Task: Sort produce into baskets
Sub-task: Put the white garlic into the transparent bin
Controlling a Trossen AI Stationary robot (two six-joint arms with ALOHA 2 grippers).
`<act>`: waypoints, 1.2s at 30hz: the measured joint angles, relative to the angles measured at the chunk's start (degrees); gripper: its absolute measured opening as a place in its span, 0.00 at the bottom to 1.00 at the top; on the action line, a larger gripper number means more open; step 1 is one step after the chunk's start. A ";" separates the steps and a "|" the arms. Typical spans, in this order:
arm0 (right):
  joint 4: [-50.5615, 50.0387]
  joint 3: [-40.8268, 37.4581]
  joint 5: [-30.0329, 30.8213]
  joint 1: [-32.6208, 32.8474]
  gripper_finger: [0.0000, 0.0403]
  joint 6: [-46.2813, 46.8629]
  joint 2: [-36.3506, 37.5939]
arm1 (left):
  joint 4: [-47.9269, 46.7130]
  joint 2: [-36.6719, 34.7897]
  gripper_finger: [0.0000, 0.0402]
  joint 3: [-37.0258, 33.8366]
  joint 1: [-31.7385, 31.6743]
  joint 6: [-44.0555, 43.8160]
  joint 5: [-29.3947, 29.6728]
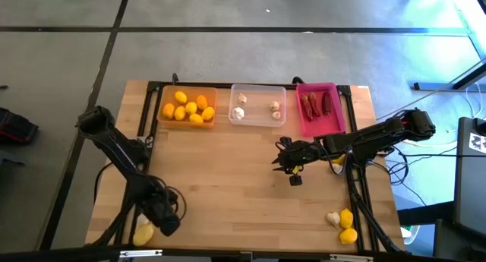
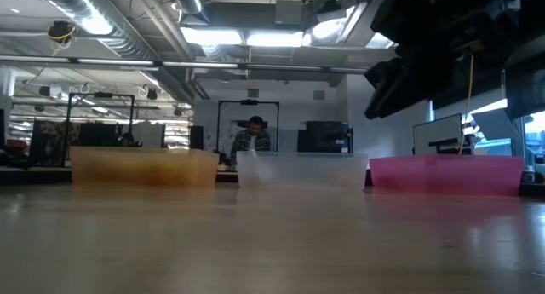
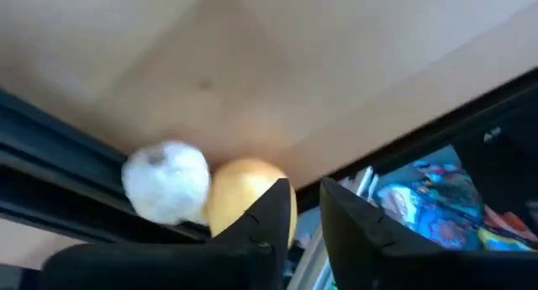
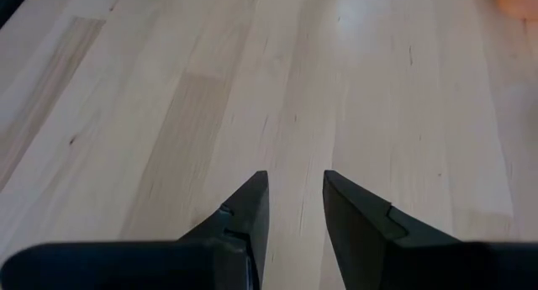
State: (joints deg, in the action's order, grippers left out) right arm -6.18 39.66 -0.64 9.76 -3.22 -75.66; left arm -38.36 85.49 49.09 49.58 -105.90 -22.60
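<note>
Hovering narrowly parted, left end effector grips nothing beside lemon.

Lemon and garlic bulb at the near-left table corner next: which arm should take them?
Left. Its gripper is already at that corner, fingers by the lemon beside the garlic bulb. The right gripper hangs empty over mid-table, far from them.

Floor: grey concrete, crossed by dark seam lines, fills the upper half of the high view. Table: light wood planks with a black frame. Ceiling, upper part of the low view: exposed ducts and bright strip lights. A person sits at centre frame beside dark monitors. Cables trail at right.
</note>
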 joint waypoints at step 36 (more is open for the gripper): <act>-0.24 0.00 -0.02 0.02 0.27 -0.31 0.00 | -16.63 10.93 0.02 5.57 8.52 13.04 -1.00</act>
State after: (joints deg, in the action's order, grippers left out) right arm -6.42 39.66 -0.67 9.78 -3.53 -75.66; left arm -55.00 96.42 54.65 58.10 -92.86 -23.60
